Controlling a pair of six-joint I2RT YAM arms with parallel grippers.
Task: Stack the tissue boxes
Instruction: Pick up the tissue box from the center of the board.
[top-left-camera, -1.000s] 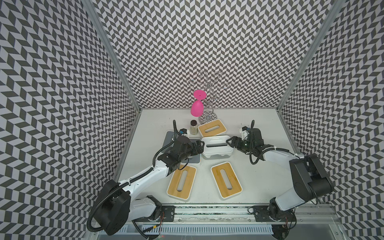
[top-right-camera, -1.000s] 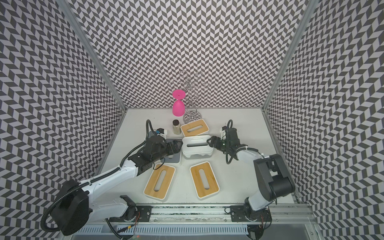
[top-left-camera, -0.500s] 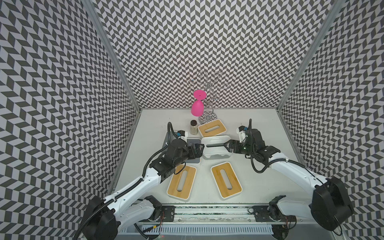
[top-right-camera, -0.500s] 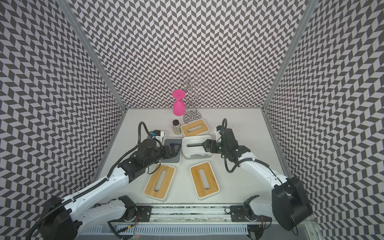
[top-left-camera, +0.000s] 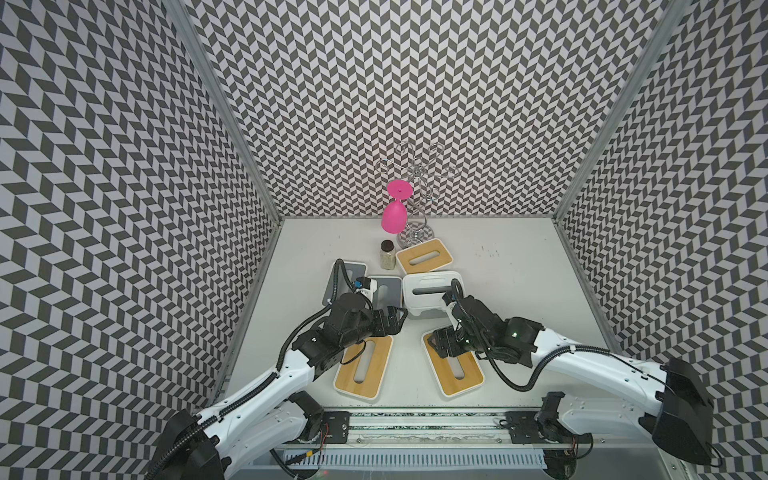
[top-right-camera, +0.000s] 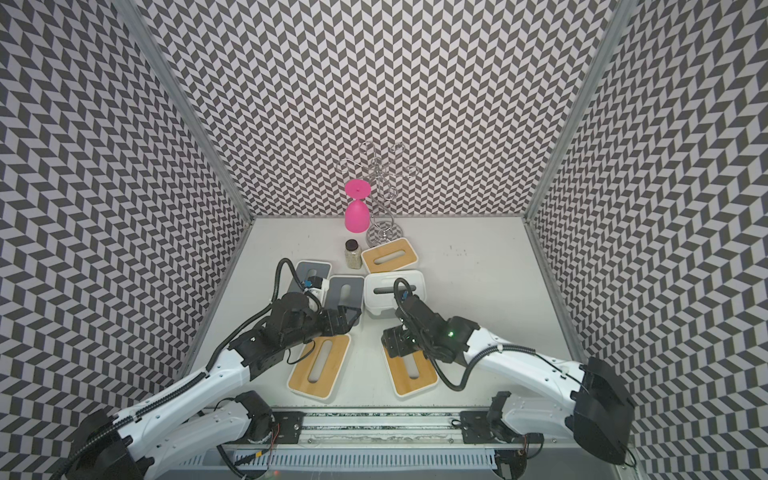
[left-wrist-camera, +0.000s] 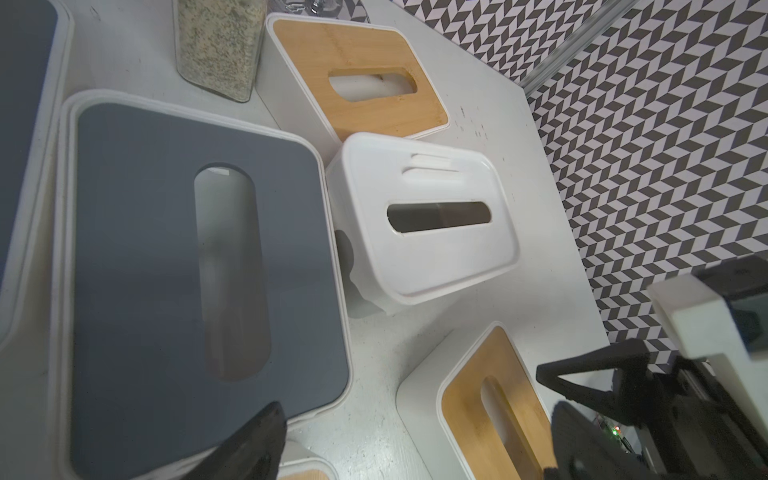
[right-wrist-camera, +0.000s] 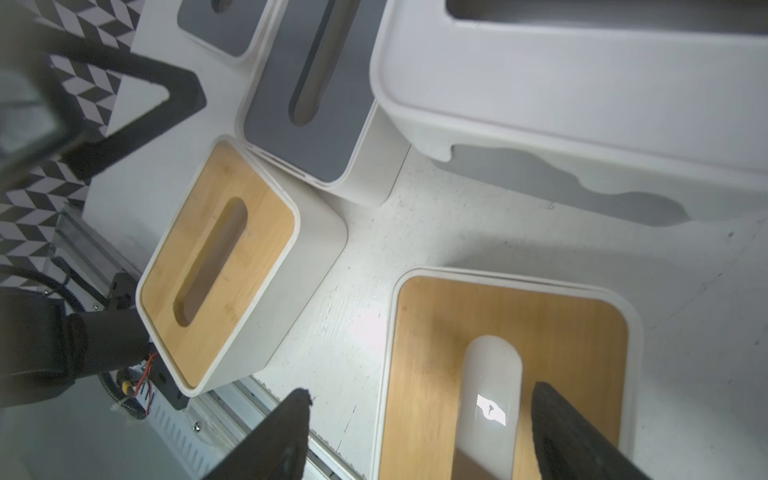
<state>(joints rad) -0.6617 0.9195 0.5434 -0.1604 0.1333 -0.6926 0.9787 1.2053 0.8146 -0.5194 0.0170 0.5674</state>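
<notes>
Six tissue boxes lie on the table in both top views. A tan-lidded box is at the back, with the all-white box in front of it. Two grey-lidded boxes lie to its left. Two more tan-lidded boxes lie near the front. My left gripper is open over bare table between a grey box and a tan box. My right gripper is open over the far end of the front right tan box, one finger outside its edge.
A small dark-capped jar stands beside the back tan box. Behind it a pink goblet hangs upside down on a wire rack. Patterned walls close in three sides. A metal rail runs along the front edge.
My right gripper left the white box and swung forward over the front right tan box. My left gripper drew back from the grey box toward the front and opened wider.
</notes>
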